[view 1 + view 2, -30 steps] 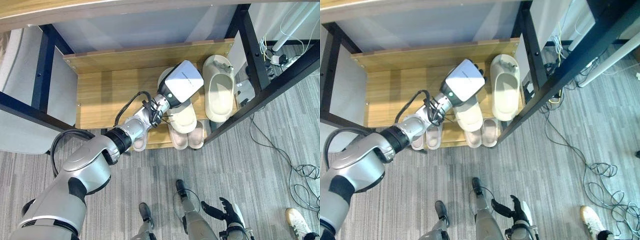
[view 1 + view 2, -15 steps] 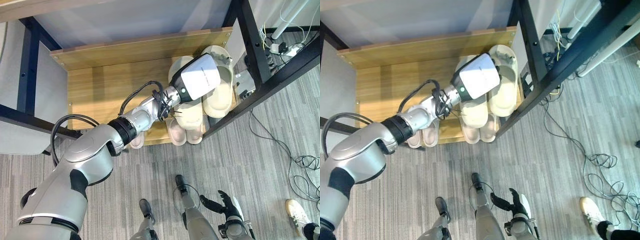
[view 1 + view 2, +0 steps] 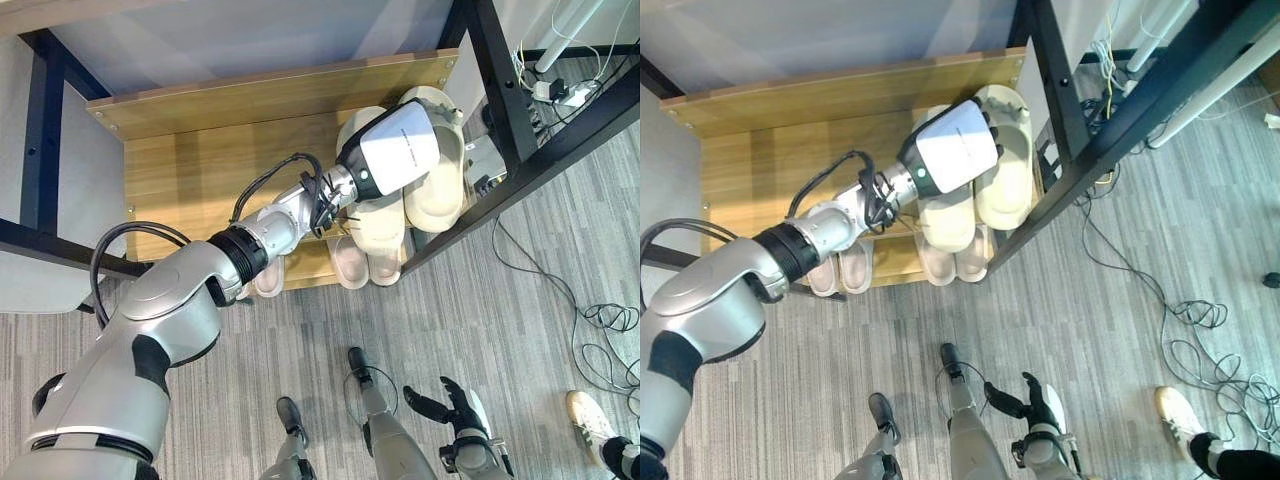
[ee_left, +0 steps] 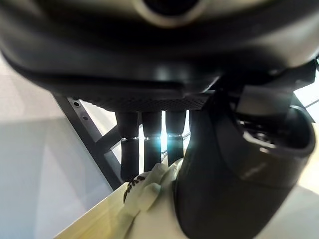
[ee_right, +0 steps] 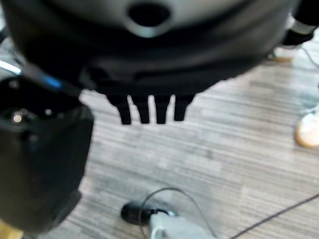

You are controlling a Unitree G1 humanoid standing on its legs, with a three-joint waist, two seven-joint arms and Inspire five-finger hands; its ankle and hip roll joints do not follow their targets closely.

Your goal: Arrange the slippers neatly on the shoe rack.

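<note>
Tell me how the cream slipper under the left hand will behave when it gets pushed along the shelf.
The cream slipper looks like thick moulded foam, so probably light and fairly stiff. Lying flat on the smooth wooden shelf, it should slide, not tip. The left hand spans both slippers, so the second slipper may shift too.

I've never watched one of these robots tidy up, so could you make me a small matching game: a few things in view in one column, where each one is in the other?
Things:
1. left hand
2. right hand
3. pink slippers
4. white shoe

Places:
A. on the lower shelf's front edge
B. low over the grey floor, fingers straight
C. over the cream slippers on the shoe rack
D. on the floor at the far right

Pairs: 1-C, 2-B, 3-A, 4-D
</note>
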